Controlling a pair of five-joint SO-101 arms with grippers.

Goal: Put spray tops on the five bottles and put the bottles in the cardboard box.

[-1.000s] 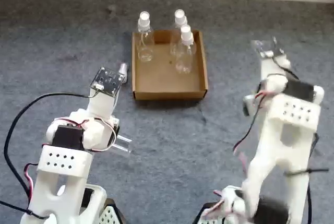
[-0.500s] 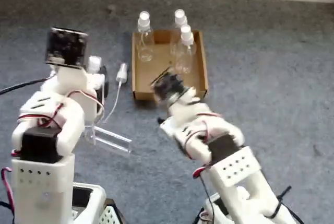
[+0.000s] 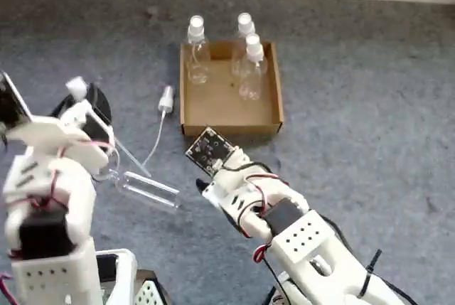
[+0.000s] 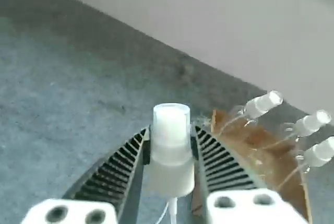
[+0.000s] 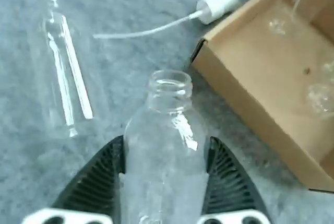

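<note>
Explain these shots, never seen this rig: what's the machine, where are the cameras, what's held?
Two small robot arms sit side by side on a grey carpeted table. The high view looks down from a fixed camera; the other two come from cameras on each arm's wrist. The left gripper pinches a spray top. The right gripper clamps an open bottle. On the table: a cardboard box with three capped bottles standing inside, a loose spray top beside it, and a bare bottle lying on its side.
</note>
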